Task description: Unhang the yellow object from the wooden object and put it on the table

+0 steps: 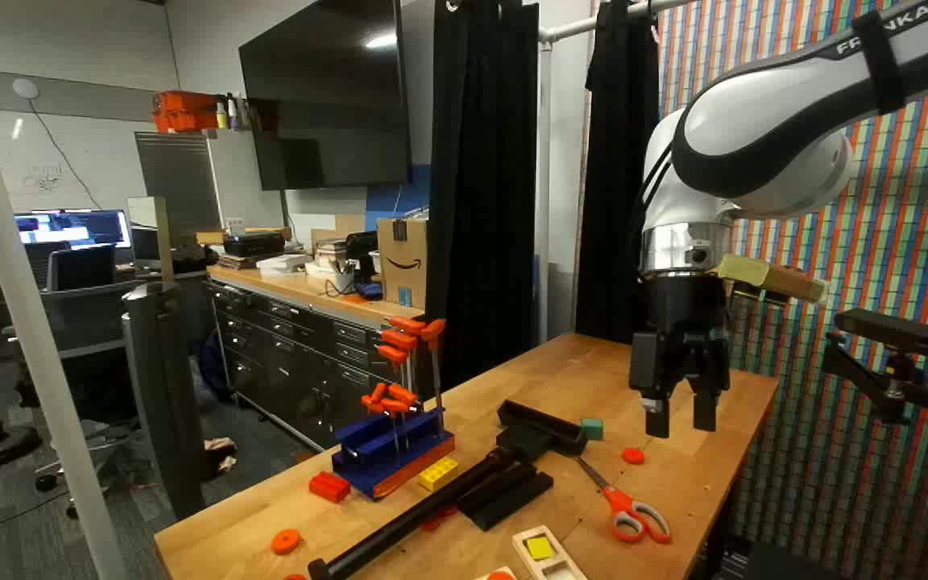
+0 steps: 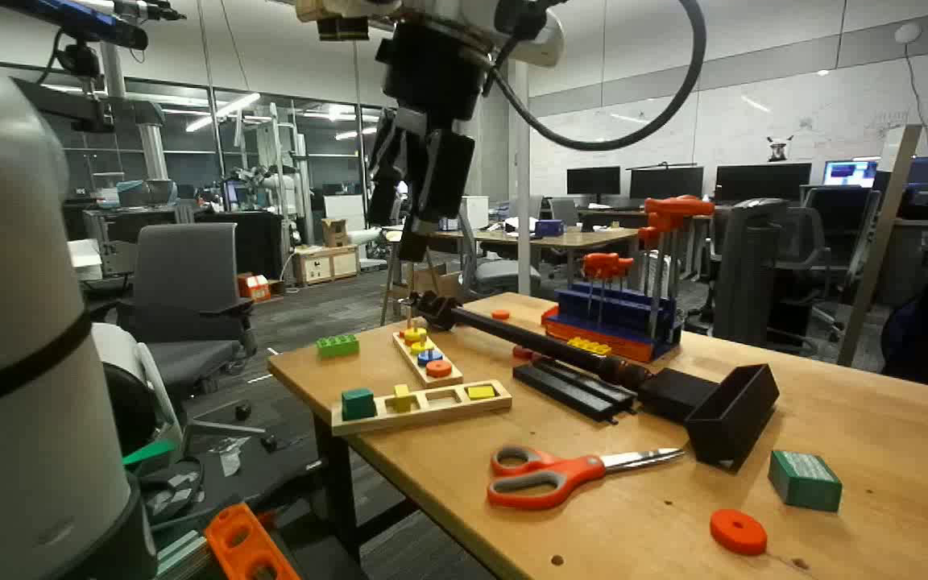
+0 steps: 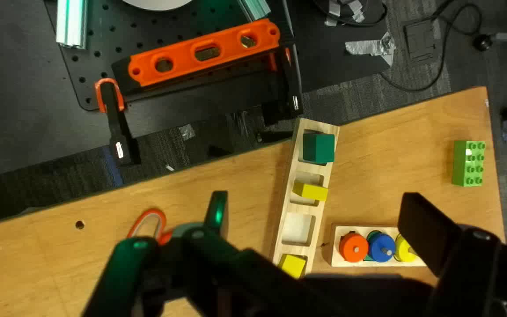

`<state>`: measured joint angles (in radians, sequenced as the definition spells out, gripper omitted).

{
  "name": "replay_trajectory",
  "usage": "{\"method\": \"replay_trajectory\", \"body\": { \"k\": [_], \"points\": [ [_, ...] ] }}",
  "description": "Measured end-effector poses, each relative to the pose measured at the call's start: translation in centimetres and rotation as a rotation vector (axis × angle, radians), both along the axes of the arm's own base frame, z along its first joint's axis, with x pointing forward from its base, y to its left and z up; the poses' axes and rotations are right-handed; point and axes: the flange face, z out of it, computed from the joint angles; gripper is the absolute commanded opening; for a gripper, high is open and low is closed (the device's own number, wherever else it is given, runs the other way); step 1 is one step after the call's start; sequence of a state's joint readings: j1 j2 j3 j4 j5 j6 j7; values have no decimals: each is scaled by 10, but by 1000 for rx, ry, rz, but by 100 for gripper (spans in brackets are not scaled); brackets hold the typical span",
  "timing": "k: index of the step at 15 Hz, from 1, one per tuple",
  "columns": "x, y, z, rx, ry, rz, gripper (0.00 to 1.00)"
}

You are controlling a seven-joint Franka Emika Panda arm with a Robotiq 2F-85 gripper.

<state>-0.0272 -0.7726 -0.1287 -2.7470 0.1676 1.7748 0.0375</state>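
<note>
Our tool (image 1: 681, 420) hangs spread and empty; a yellow ring (image 3: 403, 250) sits on the wooden rack (image 3: 340, 262) at four o'clock in the wrist view; we judge this the approach, with centring and lowering next

White arm (image 1: 742, 118), black strap (image 1: 880, 64), FRANKA lettering (image 1: 915, 16); shiny silver collar (image 1: 677, 246); black gripper (image 1: 681, 419); dark looped cable (image 2: 593, 147).
</note>
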Motion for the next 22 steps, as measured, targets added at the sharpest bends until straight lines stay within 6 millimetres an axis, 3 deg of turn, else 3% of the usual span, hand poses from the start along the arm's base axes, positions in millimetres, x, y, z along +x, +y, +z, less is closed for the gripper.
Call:
{"method": "replay_trajectory", "body": {
  "k": [7, 11, 16, 22],
  "points": [
    [0, 0, 1, -1, -2, 1, 100],
    [0, 2, -11, -18, 23, 77, 100],
    [37, 6, -94, -89, 77, 305, 100],
    [102, 37, -174, -239, 36, 602, 100]
  ]
}}
